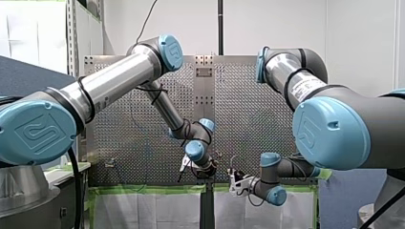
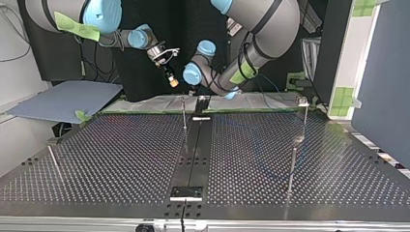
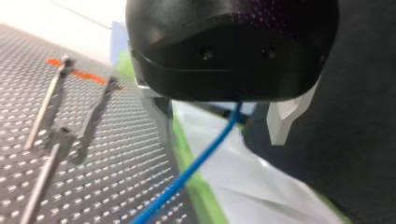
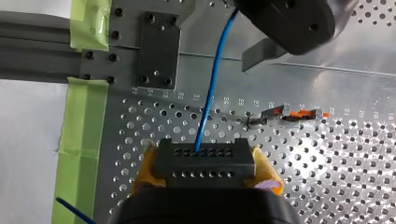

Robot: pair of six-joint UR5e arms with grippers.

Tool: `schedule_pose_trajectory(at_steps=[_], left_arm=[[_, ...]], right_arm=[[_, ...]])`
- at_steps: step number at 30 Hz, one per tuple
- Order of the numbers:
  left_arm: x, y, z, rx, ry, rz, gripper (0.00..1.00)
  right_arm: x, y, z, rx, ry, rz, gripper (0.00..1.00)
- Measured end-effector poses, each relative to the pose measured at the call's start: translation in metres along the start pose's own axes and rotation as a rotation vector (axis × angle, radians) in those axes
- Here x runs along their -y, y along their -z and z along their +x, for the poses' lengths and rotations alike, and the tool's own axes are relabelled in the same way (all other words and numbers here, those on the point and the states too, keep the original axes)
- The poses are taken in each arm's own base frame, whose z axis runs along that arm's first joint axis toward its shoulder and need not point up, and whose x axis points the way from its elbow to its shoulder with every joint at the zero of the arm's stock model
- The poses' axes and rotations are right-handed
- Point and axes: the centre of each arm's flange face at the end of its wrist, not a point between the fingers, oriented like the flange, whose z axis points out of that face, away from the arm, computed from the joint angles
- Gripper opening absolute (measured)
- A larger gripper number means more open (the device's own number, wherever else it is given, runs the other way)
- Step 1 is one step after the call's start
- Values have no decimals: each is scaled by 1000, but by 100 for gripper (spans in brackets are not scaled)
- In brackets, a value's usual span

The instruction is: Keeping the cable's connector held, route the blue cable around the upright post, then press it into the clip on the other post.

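Observation:
My right gripper [image 4: 205, 179] is shut on the black connector block [image 4: 205, 161], its yellow pads [image 4: 144, 168] on either side. The blue cable [image 4: 212, 79] runs from the block up to my left gripper, one finger [image 4: 258, 52] of which shows. In the left wrist view the blue cable [image 3: 196, 163] passes between my left gripper's [image 3: 222, 119] fingers, which stand wide apart and open. An orange-marked clip [image 4: 294, 113] sits atop a post on the perforated plate beyond the connector. In the top view both grippers hang past the table's far edge, the right gripper [image 2: 169, 72] with the connector [image 2: 172, 80].
Thin upright posts stand on the perforated table [image 2: 121, 159]: one near the far middle [image 2: 184, 116], two at the top view's right [image 2: 304, 118] [image 2: 292, 166], one at its left [image 2: 54, 162]. Green tape [image 4: 84, 121] edges the plate. A black rail [image 2: 196, 145] runs down the middle.

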Motion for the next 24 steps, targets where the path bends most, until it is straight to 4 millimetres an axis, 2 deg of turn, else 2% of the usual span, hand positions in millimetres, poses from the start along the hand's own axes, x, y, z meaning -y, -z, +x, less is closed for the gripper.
schedule_pose_trajectory(at_steps=[14,24], left_arm=[[-3,-5,-5,67,107,-66,100],[10,-2,-6,91,92,-57,100]], right_arm=[[-2,-3,1,-5,0,18,0],[-2,-3,1,-6,-2,19,0]])
